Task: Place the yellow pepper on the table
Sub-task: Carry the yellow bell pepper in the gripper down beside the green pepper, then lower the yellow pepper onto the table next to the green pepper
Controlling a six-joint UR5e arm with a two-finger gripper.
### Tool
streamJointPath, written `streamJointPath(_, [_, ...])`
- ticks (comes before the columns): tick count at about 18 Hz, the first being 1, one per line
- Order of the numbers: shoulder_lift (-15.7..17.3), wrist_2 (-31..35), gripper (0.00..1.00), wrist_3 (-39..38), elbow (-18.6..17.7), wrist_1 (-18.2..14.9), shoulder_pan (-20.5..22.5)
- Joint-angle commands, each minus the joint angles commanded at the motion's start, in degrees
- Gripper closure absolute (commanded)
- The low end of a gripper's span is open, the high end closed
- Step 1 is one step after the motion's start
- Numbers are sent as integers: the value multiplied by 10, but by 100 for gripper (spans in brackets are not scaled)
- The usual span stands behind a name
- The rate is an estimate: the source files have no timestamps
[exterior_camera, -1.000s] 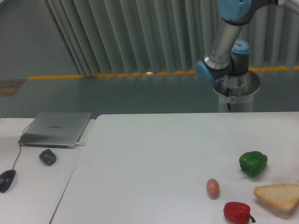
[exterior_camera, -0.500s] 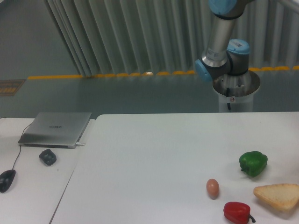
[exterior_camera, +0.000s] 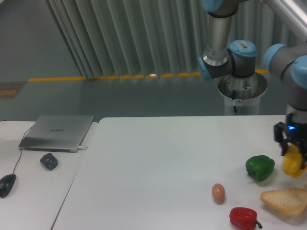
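One gripper [exterior_camera: 293, 152] clamps the yellow pepper [exterior_camera: 293, 162] just right of the green pepper [exterior_camera: 260, 167], above the white bench [exterior_camera: 158, 167].

My body: silver tubes, pale blue caps, a dark tool at the end

My arm [exterior_camera: 218, 33] is made of smooth silver-grey tubes joined by rounded joints [exterior_camera: 240, 57] with light blue end caps and dark grey housings; it stands on a round silver-white pedestal [exterior_camera: 242, 98] that carries a small red-and-white tag and a thin dark cable running down its front; my wrist at the right edge has the same blue cap above a black gripper [exterior_camera: 291, 146] with a small blue light glowing on it, and my fingers [exterior_camera: 284, 143] are short, dark and blocky
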Motion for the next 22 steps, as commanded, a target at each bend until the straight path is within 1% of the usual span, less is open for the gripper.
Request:
streamJointPath(2, [0,-51,36,-29,0,3,-3])
streamJointPath(4, [3,-78,36,-38,-11,4,-13])
streamJointPath(5, [4,-80,36,-38,-16,4,-16])
streamJointPath(10, [13,-54,36,-38,-38,-22,-52])
streamJointPath(12, [22,-54,36,-39,-44,-23,-60])
streamJointPath(15, [21,-48,36,-49,-55,-18,-77])
streamJointPath(17, [18,-40,36,-84,-71,-6,-93])
streamJointPath(19, [18,-36,36,-92,-74,11,-96])
streamJointPath(22, [12,-32,32,-93,-80,13,-98])
